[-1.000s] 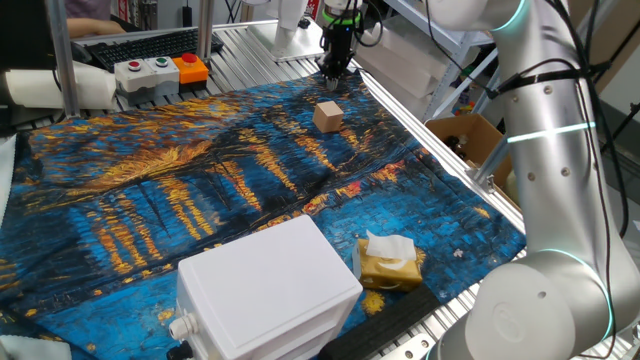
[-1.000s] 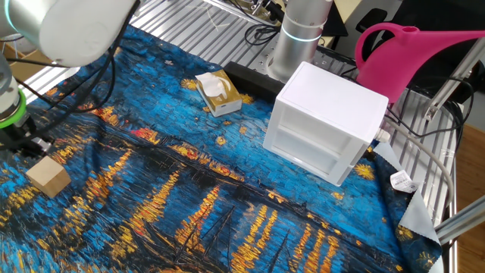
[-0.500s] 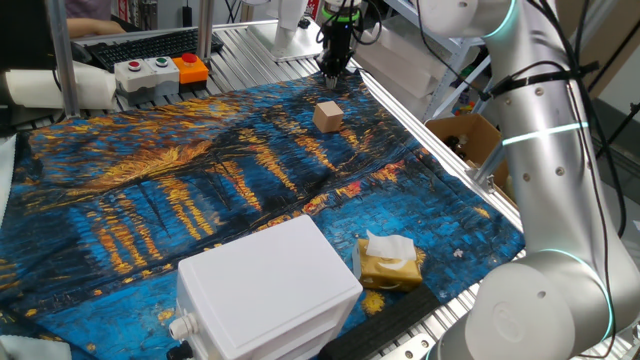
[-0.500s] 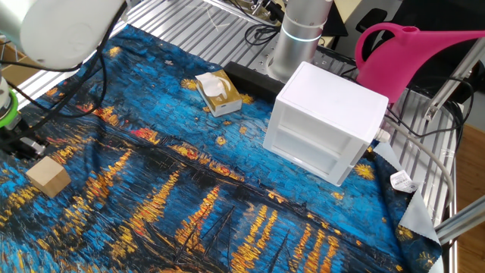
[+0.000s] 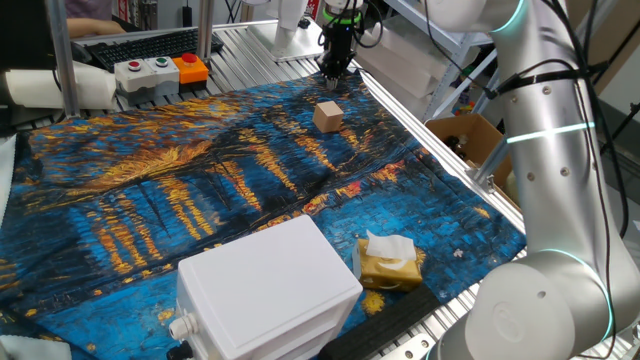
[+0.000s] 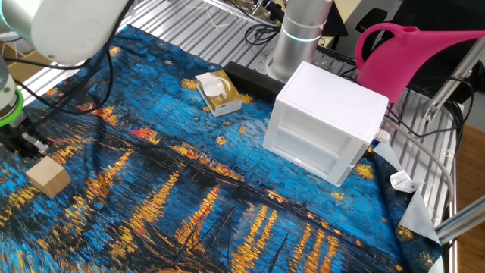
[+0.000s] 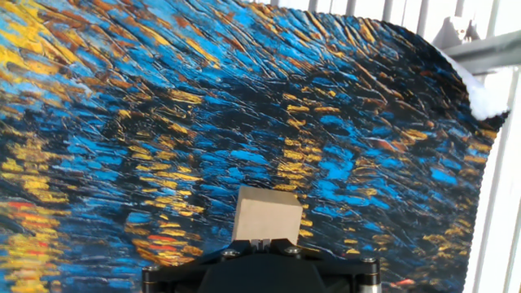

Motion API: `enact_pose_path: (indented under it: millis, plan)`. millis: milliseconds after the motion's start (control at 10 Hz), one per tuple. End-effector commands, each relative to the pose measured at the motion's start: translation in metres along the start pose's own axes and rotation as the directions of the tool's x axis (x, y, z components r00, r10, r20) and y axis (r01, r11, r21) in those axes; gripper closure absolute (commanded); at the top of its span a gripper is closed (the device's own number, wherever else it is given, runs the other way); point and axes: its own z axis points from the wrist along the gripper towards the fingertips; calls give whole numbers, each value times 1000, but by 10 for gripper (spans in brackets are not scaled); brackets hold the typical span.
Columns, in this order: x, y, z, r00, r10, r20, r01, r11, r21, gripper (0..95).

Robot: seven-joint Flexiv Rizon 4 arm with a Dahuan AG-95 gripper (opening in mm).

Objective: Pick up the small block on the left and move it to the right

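The small block (image 5: 328, 116) is a plain tan cube resting on the blue and orange painted cloth (image 5: 180, 190), near its far right edge. It also shows in the other fixed view (image 6: 47, 177) at the far left, and in the hand view (image 7: 267, 216) just ahead of the hand. My gripper (image 5: 334, 66) hangs above the cloth's far edge, behind the block and apart from it. In the other fixed view the gripper (image 6: 29, 144) is just above the block. Its fingertips (image 7: 260, 242) look close together with nothing between them.
A large white plastic box (image 5: 265, 285) stands at the near cloth edge, with a yellow-brown tissue packet (image 5: 388, 262) beside it. A button box (image 5: 160, 70) sits at the back. An open cardboard box (image 5: 465, 135) is off the table's right. A pink watering can (image 6: 409, 53) stands behind the white box.
The arm's upper links shifted slightly. The gripper and the block stay where they were.
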Motion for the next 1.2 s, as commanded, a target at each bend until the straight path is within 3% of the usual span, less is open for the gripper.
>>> enact_pose_path:
  millis: [100, 1200]
  plan:
    - [-5, -1, 0, 999, -37, -6, 37, 999, -1, 950]
    - [-7, 1, 16, 1000, -13, -12, 13, 1000, 16, 950]
